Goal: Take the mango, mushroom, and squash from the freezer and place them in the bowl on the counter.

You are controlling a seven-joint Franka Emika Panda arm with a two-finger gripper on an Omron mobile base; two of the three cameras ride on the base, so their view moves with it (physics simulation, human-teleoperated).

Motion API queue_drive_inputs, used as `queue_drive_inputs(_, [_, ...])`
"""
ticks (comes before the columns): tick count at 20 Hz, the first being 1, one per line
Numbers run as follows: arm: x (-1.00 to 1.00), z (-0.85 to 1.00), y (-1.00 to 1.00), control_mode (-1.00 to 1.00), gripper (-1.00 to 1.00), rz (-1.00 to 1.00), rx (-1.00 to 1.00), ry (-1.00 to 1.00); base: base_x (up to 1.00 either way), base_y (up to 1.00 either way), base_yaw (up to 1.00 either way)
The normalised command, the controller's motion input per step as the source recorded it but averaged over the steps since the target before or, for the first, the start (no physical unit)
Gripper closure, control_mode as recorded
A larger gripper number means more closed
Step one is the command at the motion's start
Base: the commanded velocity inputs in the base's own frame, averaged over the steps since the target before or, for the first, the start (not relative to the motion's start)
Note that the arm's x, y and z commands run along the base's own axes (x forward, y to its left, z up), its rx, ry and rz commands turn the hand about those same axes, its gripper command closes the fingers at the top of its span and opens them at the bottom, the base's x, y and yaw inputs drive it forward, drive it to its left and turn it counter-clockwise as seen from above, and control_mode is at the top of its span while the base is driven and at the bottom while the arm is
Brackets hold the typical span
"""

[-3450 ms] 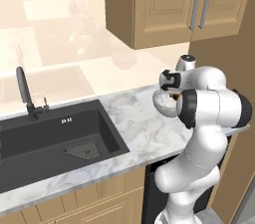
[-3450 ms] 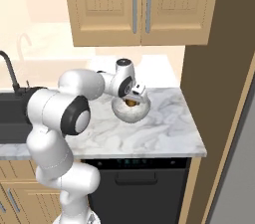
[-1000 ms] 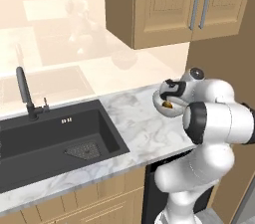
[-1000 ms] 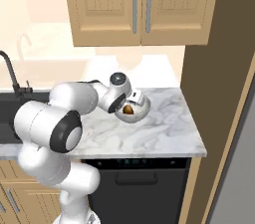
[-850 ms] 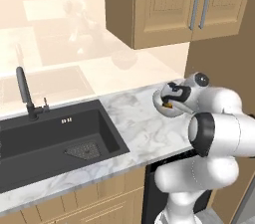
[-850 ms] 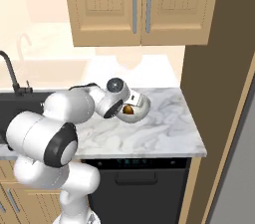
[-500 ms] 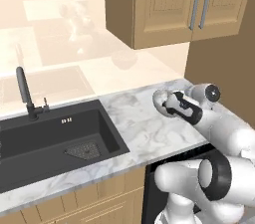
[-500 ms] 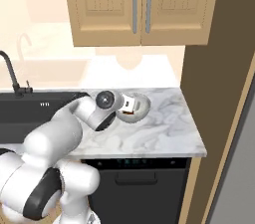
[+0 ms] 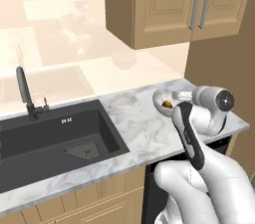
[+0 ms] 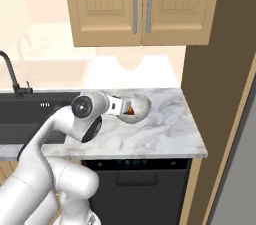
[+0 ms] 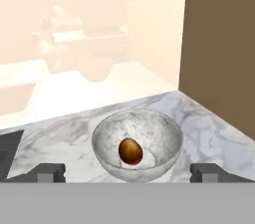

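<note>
The gripper point(image 11: 127, 172), earlier held down over the bowl point(image 9: 164, 102), has been drawn back toward the lower right of the left base view and levelled

one marbled bowl point(image 11: 137, 143) near the right end of the counter point(image 11: 69, 136), one small brown item point(image 11: 130, 151) inside it, one dark sink point(image 9: 55, 141), one tap point(image 9: 26, 93)

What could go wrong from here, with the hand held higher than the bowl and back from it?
1. The open tool is held higher than the bowl and back from it; a careless swing down could nudge it along the counter.
2. The bowl holds a single reddish-brown item, so more freezer trips seem due, each one another pass close to the bowl.
</note>
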Motion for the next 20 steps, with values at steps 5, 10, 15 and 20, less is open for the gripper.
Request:
queue_drive_inputs(5, [-0.59,0.7,0.32,-1.0,-1.0,-0.01,-0.06,0.06,0.0,0.0,0.0])
queue_drive_inputs(10, [-0.71,0.39,0.21,-1.0,-1.0,-0.02,0.0,0.16,0.0,0.0,0.0])
queue_drive_inputs(15, [-0.7,0.02,0.14,-1.0,-1.0,-0.02,0.0,0.29,0.0,0.0,0.0])
queue_drive_inputs(20, [-0.56,-0.01,0.03,-1.0,-1.0,0.0,0.06,0.34,0.0,0.0,0.0])
